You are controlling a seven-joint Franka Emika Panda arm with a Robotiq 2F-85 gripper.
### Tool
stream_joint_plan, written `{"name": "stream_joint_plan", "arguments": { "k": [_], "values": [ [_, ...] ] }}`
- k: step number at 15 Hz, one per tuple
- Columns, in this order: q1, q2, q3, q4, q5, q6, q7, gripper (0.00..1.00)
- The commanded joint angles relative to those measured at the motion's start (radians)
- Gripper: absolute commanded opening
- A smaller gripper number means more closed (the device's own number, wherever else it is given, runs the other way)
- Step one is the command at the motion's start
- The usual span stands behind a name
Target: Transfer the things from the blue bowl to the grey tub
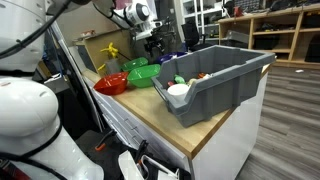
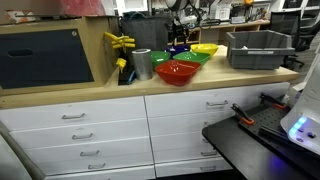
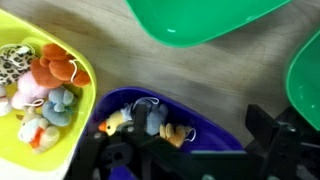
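The picking step looks to be in hand: the pincer [image 3: 185, 150] hangs released above the blue bowl [image 3: 205, 120] on the counter [image 1: 150, 112], the small things [image 3: 150, 122] inside it. Next it should descend, pinch one piece and carry it to the grey tub [image 1: 225, 80]

One grey tub [image 1: 225, 80]. Bowls now: one red bowl [image 2: 178, 72], one yellow bowl [image 3: 75, 125], one blue bowl [image 3: 203, 120], and two green bowls [image 3: 200, 20]. Three things [image 3: 150, 120] showing in the blue.
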Motion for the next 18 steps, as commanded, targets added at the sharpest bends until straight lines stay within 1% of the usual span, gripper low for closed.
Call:
{"name": "stream_joint_plan", "arguments": {
  "k": [1,3,7,8,9,11,12,14,18],
  "values": [
    [0.013,0.059,-0.014,0.072,-0.043,-0.053,-0.049,1.00],
    [0.016,0.085,-0.015,0.094,-0.063,-0.053,-0.059,1.00],
    [0.022,0.129,-0.002,0.136,-0.067,-0.047,-0.095,1.00],
    [0.025,0.137,0.000,0.146,-0.065,-0.047,-0.103,0.75],
    [0.028,0.143,0.003,0.153,-0.063,-0.048,-0.115,0.74],
    [0.034,0.153,0.005,0.171,-0.061,-0.051,-0.129,0.58],
    [0.035,0.156,0.007,0.178,-0.059,-0.052,-0.137,0.49],
    [0.037,0.158,0.008,0.187,-0.058,-0.055,-0.145,0.35],
    [0.034,0.151,0.010,0.189,-0.055,-0.057,-0.165,0.05]
  ]
}}
